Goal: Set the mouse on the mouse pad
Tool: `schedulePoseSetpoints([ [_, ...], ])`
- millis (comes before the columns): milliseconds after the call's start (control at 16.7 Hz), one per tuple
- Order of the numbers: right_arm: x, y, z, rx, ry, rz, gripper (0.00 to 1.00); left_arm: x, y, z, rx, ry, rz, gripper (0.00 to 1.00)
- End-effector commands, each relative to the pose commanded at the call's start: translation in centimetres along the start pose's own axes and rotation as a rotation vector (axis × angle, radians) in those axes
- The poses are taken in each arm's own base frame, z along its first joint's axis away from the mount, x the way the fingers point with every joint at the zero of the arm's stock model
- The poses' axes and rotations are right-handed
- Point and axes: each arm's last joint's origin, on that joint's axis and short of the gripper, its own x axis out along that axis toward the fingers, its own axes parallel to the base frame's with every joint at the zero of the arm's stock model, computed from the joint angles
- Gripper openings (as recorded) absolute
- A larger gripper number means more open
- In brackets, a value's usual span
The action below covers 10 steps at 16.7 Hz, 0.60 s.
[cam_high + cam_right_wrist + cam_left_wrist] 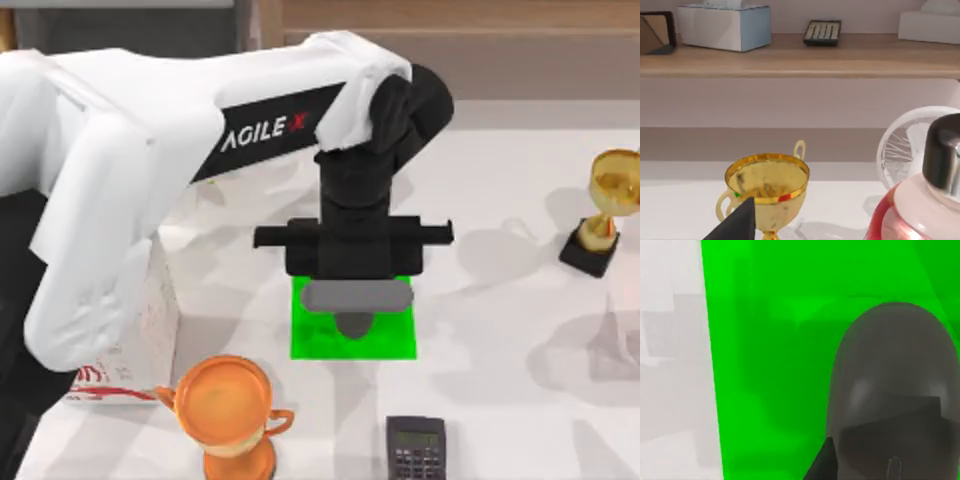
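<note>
1. A milk carton [135, 330] stands at the table's [500, 300] left edge, at about nine o'clock from the mouse pad.
2. An orange trophy cup [228, 410] sits near the front, at about seven o'clock from the pad.
3. The left arm [200, 130] reaches in from the left, and its gripper [352, 300] hangs straight over the green mouse pad [320, 340] at the table's middle.
4. The grey mouse [352, 322] is under that gripper, over the pad's middle. In the left wrist view the mouse [890, 390] has green pad [770, 340] around it, with one dark fingertip [822, 465] against its side. I cannot tell how wide the fingers stand, nor whether they grip it.
5. A dark calculator [416, 448] lies at five o'clock from the pad.
6. A gold trophy [605, 210] stands at the right edge, at two o'clock.
</note>
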Motion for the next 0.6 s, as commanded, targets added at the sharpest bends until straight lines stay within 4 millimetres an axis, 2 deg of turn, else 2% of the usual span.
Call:
schedulePoseSetpoints([
  [240,0.00,0.00,0.00,0.000,0.000,0.000,1.00,0.00,0.00,0.00,0.000,0.000,0.000,0.98],
  [600,0.00,0.00,0.00,0.000,0.000,0.000,1.00,0.00,0.00,0.00,0.000,0.000,0.000,1.00],
])
